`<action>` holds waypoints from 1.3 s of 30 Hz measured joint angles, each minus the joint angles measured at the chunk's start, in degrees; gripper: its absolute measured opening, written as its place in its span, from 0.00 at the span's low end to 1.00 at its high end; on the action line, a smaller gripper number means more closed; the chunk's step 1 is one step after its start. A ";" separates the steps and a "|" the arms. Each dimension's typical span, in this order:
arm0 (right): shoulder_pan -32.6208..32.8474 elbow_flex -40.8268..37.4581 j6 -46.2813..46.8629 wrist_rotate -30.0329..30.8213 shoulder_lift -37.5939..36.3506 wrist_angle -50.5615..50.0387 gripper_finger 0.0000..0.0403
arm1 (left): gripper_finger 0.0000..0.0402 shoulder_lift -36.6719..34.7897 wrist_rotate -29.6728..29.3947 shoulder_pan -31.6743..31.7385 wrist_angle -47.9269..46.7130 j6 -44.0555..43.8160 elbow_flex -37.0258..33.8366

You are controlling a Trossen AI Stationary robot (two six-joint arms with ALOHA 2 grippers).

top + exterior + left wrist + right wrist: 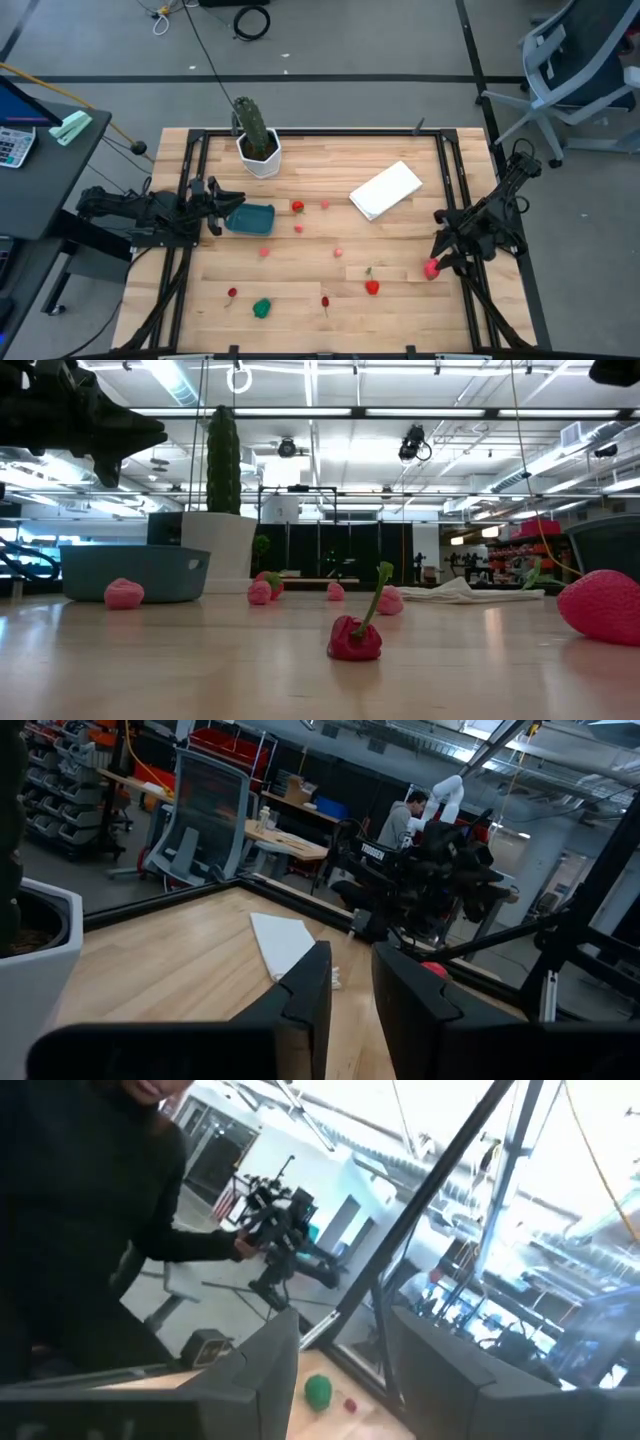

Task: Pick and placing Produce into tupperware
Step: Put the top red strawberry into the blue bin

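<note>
The teal tupperware [250, 218] sits on the table's left part, also seen in the low view [135, 572]. My left gripper [225, 203] hovers open at its left rim, raised above it [105, 425], with nothing between its fingers [350, 995]. My right gripper [441, 252] is open near the table's right edge, its fingers bare [340, 1370]. A pink strawberry [431, 268] rests on the table just beside it [600, 606]. Small red and pink produce lies scattered mid-table, among it a red pepper [371, 286] [354, 638] and a green piece [261, 308].
A tall green cactus [252, 122] in a white pot [260, 157] stands at the far left, behind the tupperware. A flat white item [386, 190] lies right of centre. Black frame rails [190, 190] run along the table's edges. A person sits in the room beyond.
</note>
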 joint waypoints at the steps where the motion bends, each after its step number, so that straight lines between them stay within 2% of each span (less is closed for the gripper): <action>1: 0.02 0.00 0.09 -0.13 0.00 -0.18 0.41 | 0.20 0.00 -0.10 0.00 0.00 0.87 0.00; 10: -0.01 -0.01 1.31 0.36 0.03 0.16 0.41 | 0.19 0.04 -0.16 0.00 -0.20 0.91 0.00; 18: -0.03 0.05 3.27 9.86 3.57 18.82 0.41 | 0.19 0.04 -0.16 0.00 -0.08 -1.57 0.00; 20: -0.03 1.44 6.31 13.26 5.53 18.53 0.41 | 0.19 0.04 -0.17 0.00 -0.05 -3.82 0.00; 25: -0.03 10.68 15.72 22.53 14.20 6.23 0.41 | 0.18 0.04 -0.17 0.00 -0.07 -4.16 0.00; 29: -0.23 21.73 22.25 25.40 25.22 -10.18 0.41 | 0.20 0.04 1.28 -0.04 -0.04 3.73 0.00; 33: -2.47 32.71 28.02 26.12 36.82 -23.66 0.41 | 0.21 0.04 1.37 -0.02 1.47 6.25 0.50; 39: -7.35 41.88 27.21 28.10 50.26 -28.31 0.41 | 0.24 0.24 1.38 -0.04 1.25 10.90 7.15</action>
